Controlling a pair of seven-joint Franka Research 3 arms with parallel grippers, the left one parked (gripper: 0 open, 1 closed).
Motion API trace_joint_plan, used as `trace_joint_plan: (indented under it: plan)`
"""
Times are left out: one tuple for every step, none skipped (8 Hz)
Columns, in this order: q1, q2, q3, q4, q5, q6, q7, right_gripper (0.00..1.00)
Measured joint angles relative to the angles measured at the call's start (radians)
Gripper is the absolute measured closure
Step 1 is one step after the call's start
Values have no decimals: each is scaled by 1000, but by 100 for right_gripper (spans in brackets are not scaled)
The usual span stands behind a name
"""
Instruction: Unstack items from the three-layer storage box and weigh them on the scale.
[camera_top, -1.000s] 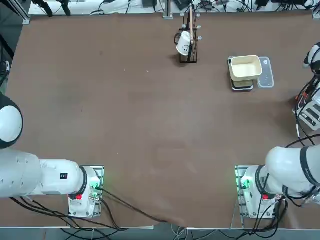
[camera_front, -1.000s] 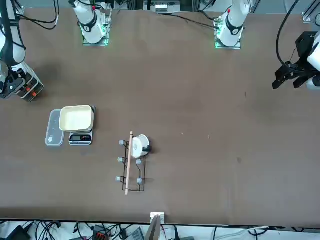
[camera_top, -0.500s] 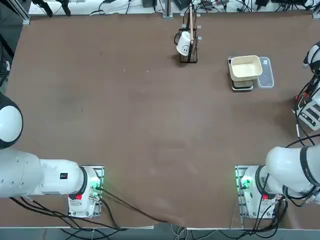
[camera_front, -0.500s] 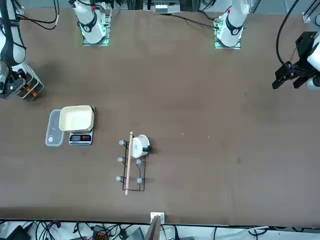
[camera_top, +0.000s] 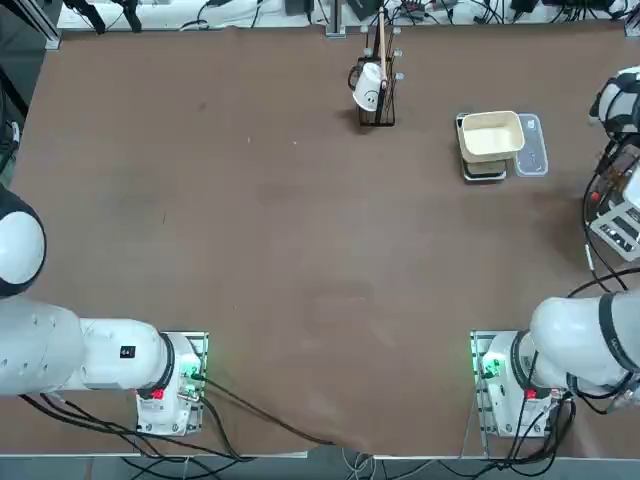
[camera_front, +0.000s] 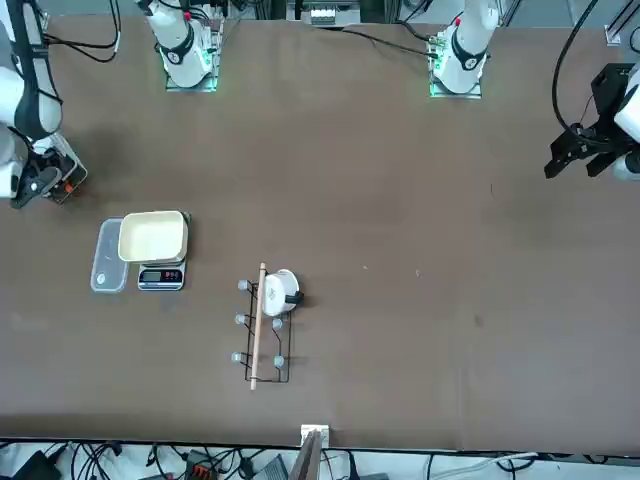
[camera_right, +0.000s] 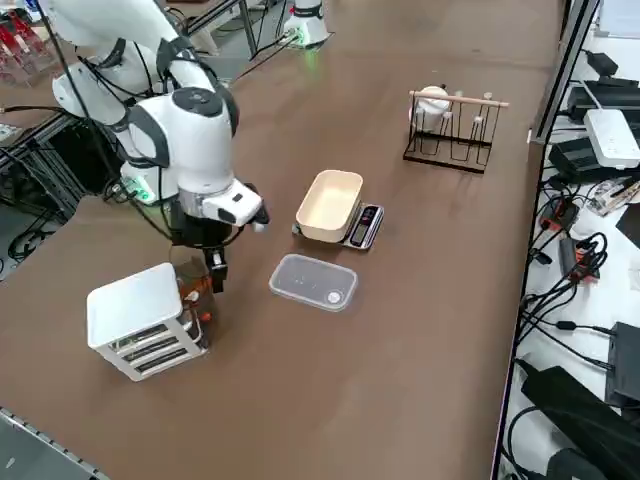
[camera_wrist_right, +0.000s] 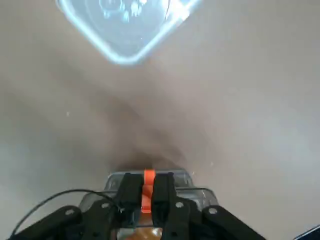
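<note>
The three-layer storage box (camera_right: 138, 318) is a white tiered unit at the table's right edge, cut off in the top view (camera_top: 622, 228) and the front view (camera_front: 58, 172). My right gripper (camera_right: 213, 276) hangs just beside its upper part. In the wrist view the gripper (camera_wrist_right: 148, 194) is shut on an orange tab (camera_wrist_right: 148, 181) of a clear compartment (camera_wrist_right: 150, 186). Orange-brown items (camera_right: 196, 291) show through that compartment. The scale (camera_right: 364, 226) carries an empty cream tray (camera_right: 329, 205), also in the top view (camera_top: 491, 135), a short way beyond the gripper.
A clear lid (camera_right: 313, 281) lies flat between the gripper and the scale. A black rack (camera_right: 450, 125) with a white cup stands at the table's far side, also in the top view (camera_top: 376, 88). Cables trail along the table's right edge.
My right arm's wrist has shifted a little at the storage box, covering more of it in the front view. Scale, tray, lid and rack have stayed put.
</note>
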Motion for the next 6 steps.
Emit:
trace_joint_plan:
  plan:
    - [21, 10, 1, 15, 0, 1, 21, 86]
    - [41, 19, 1, 28, 0, 2, 39, 86]
    - [61, 26, 1, 40, 0, 2, 58, 89]
    - [71, 31, 1, 45, 0, 2, 68, 89]
    - [76, 35, 1, 48, 0, 2, 72, 89]
    - [81, 38, 1, 51, 0, 2, 74, 89]
